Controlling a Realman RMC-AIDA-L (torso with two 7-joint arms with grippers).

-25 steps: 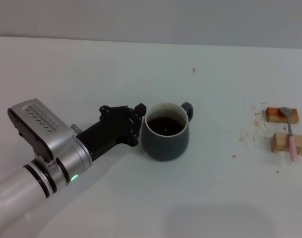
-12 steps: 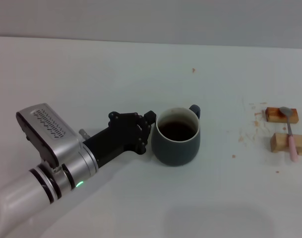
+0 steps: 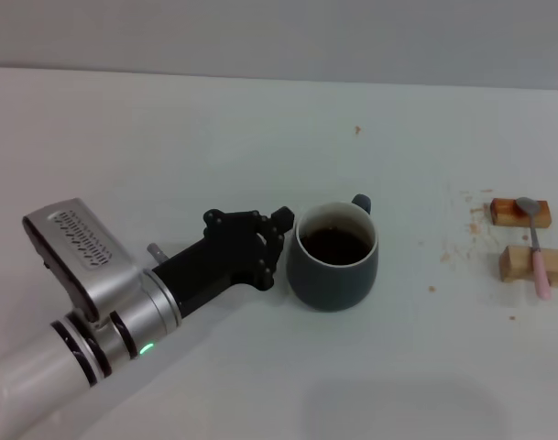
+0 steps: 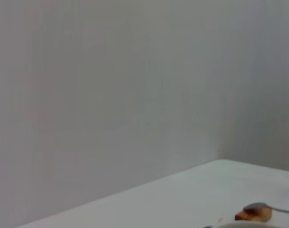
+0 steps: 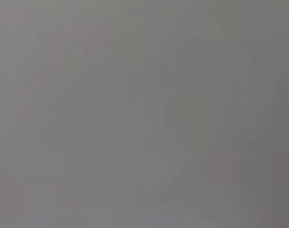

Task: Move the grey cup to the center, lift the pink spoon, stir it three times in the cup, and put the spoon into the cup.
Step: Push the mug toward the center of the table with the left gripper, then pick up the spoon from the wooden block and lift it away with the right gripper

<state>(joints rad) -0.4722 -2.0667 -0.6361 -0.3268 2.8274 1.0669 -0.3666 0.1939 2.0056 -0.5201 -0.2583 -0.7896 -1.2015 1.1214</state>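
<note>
The grey cup (image 3: 333,257) stands upright near the middle of the table, dark liquid inside and its handle pointing to the back right. My left gripper (image 3: 279,246) is held low above the table against the cup's left side, touching its wall. The pink spoon (image 3: 536,247) rests far to the right across two tan wooden blocks, its metal bowl on the far one and its pink handle over the near one. The left wrist view catches the spoon's bowl (image 4: 256,207) on a block. My right gripper is out of view.
The two wooden blocks (image 3: 521,213) (image 3: 533,264) sit near the table's right edge with brown crumbs (image 3: 462,240) scattered to their left. A white table (image 3: 260,128) stretches back to a grey wall. The right wrist view shows only flat grey.
My left gripper has moved to the right above the table, and the grey cup has moved right with it, staying upright. The spoon and blocks have not moved.
</note>
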